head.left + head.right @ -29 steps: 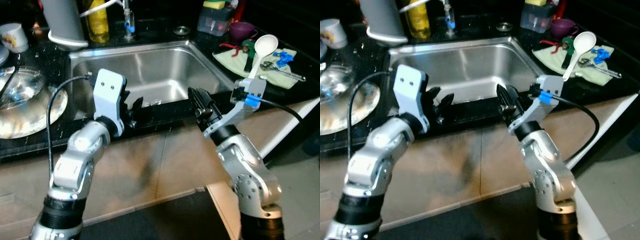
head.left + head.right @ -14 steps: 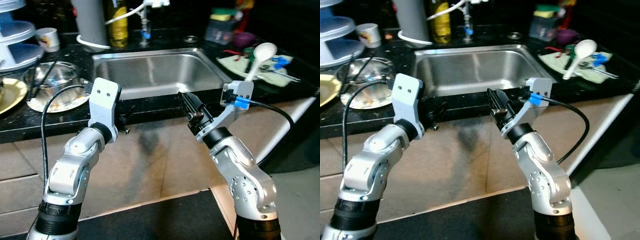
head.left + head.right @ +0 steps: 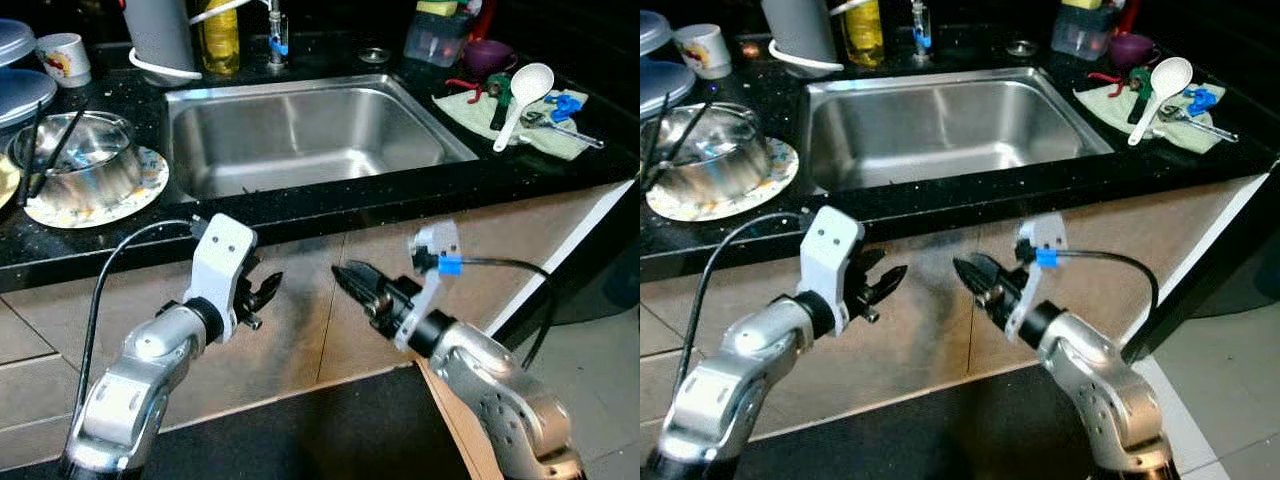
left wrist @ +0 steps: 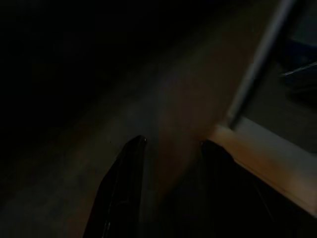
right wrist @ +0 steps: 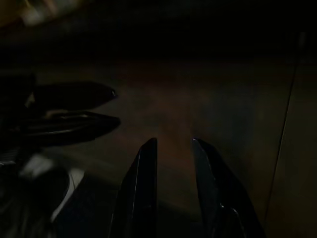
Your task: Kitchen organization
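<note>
Looking down from the left eye, both arms hang below the bench (image 3: 330, 205) edge, in front of the cabinet front (image 3: 300, 300). The left gripper (image 3: 262, 293) and right gripper (image 3: 350, 280) point toward each other, both empty, jaws a little apart. What there is to tidy sits above and beyond them on the bench: a steel bowl (image 3: 75, 170) on a plate (image 3: 130, 190) to the left of the sink (image 3: 300, 140), nearer the left arm; a white spoon (image 3: 520, 100) on a cloth (image 3: 480, 108) to the right, nearer the right arm, its handle running toward the bench edge.

The right eye gives the same layout: mug (image 3: 700, 50) at far left, bottle (image 3: 862, 30) behind the sink.

The left wrist view is dark; two fingers (image 4: 124, 188) stand apart with nothing between, cabinet beyond.

The right wrist view, also dark, shows its fingers (image 5: 141, 193) slightly parted and empty, facing the left gripper's tips.

Either gripper would have to rise over the bench edge to reach anything.
</note>
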`<state>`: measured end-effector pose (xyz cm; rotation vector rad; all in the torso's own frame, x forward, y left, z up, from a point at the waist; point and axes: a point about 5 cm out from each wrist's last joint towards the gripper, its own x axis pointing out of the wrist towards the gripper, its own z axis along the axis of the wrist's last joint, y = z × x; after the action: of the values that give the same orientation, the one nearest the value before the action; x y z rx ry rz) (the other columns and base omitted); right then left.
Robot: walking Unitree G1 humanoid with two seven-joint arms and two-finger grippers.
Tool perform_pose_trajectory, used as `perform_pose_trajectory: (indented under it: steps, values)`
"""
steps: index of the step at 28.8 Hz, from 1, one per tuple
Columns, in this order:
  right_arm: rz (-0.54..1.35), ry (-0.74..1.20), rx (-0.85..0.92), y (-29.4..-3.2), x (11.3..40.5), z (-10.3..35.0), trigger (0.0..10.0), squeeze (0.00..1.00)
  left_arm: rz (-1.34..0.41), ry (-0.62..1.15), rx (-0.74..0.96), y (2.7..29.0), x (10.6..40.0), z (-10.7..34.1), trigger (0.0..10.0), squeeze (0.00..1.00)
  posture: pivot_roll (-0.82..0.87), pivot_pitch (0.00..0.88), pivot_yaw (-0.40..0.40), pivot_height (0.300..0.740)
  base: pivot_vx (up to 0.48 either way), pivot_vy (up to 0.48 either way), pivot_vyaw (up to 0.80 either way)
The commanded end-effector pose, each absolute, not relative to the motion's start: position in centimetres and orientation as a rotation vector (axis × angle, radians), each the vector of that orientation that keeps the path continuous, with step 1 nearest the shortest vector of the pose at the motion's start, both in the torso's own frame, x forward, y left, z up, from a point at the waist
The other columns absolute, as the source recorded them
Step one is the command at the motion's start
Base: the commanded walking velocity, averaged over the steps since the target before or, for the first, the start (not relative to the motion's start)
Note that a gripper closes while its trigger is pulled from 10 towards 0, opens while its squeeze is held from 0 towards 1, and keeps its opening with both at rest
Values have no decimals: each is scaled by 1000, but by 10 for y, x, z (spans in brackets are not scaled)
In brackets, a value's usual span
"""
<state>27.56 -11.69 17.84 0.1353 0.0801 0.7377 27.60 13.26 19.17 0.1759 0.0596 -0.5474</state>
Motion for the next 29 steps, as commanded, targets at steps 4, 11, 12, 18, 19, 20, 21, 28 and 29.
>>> perform_pose_trajectory:
  steps: [4, 11, 12, 18, 19, 20, 21, 28, 29]
  values:
    - [513, 222, 94, -121, 279, 134, 10000, 0, -231, 186, 224, 156, 273, 155, 10000, 0, -39, 195, -37, 740, 0, 0, 0]
    - [413, 200, 154, -122, 268, 116, 10000, 0, -114, 82, 167, 169, 265, 148, 10000, 0, -31, 189, -41, 740, 0, 0, 0]
    - [408, 190, 161, -122, 267, 117, 10000, 0, -117, 71, 170, 169, 264, 148, 10000, 0, -31, 189, -41, 740, 0, 0, 0]
    - [415, 196, 149, -120, 248, 97, 10000, 0, -137, 142, 219, 176, 240, 121, 10000, 0, -33, 180, -34, 740, 0, 0, 0]
    - [401, 179, 163, -121, 245, 95, 10000, 0, -124, 124, 206, 177, 240, 121, 10000, 0, -33, 180, -34, 740, 0, 0, 0]
    - [401, 179, 163, -121, 245, 95, 10000, 0, -124, 124, 206, 177, 240, 121, 10000, 0, -33, 180, -34, 740, 0, 0, 0]
    - [398, 164, 177, -122, 243, 95, 10000, 0, -128, 113, 201, 177, 239, 120, 10000, 0, -30, 178, -36, 740, 0, 0, 0]
    - [349, 130, 192, -130, 223, 88, 10000, 0, -132, 89, 135, 177, 224, 112, 10000, 0, -32, 171, -24, 740, 0, 0, 0]
    - [342, 126, 194, -131, 221, 88, 10000, 0, -131, 84, 141, 178, 223, 112, 10000, 0, -32, 171, -24, 740, 0, 0, 0]
